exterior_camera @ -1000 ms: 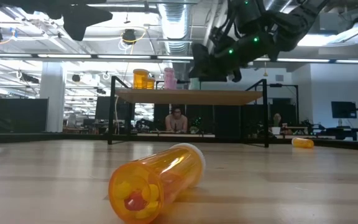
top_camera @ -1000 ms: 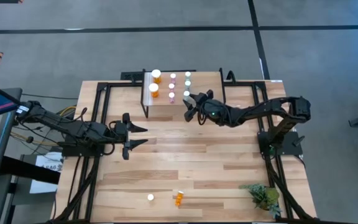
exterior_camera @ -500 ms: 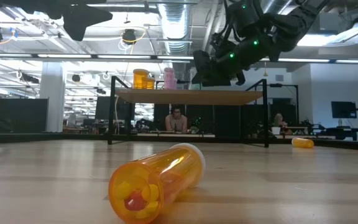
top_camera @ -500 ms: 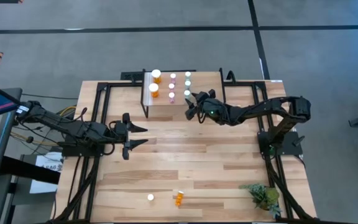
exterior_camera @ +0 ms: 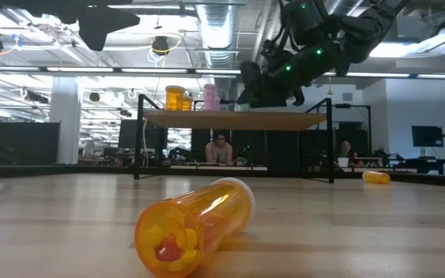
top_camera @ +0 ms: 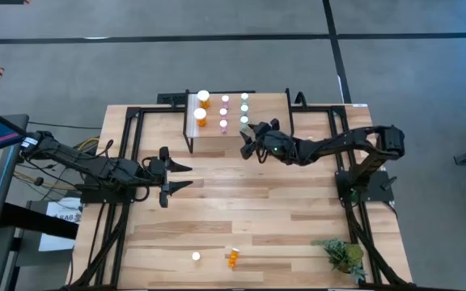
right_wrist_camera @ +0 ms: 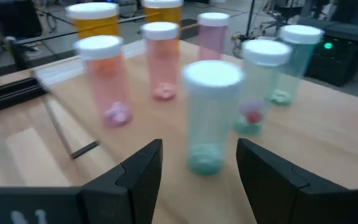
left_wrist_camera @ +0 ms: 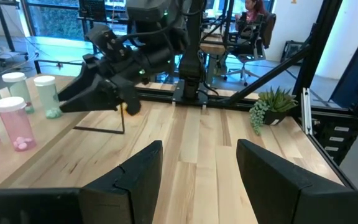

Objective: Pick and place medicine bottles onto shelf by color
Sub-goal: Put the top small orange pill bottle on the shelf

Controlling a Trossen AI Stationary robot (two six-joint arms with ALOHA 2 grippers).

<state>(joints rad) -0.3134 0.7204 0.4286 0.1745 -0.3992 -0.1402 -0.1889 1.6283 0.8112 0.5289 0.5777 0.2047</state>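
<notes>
Here, right gripper (top_camera: 250, 139): at the shelf (top_camera: 209, 133) edge, fingers parted, holding nothing
Nearest teal bottle (right_wrist_camera: 211, 115): upright on shelf, just ahead of those fingers
Left gripper (top_camera: 178, 176): waiting mid-counter, fingers parted, empty
Orange bottle (top_camera: 232, 259): lying on counter, unplaced
Risk: a finger could tip the teal bottle into its neighbours

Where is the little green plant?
In the high view, the green plant sits at the table's near right corner, far right of the orange bottle lying on its side.

The table (top_camera: 281, 202) carries a shelf (top_camera: 217, 136), a plant (top_camera: 342, 255) and one toppled orange bottle (top_camera: 232, 259). Bottles (top_camera: 224, 112) stand on the shelf.
</notes>
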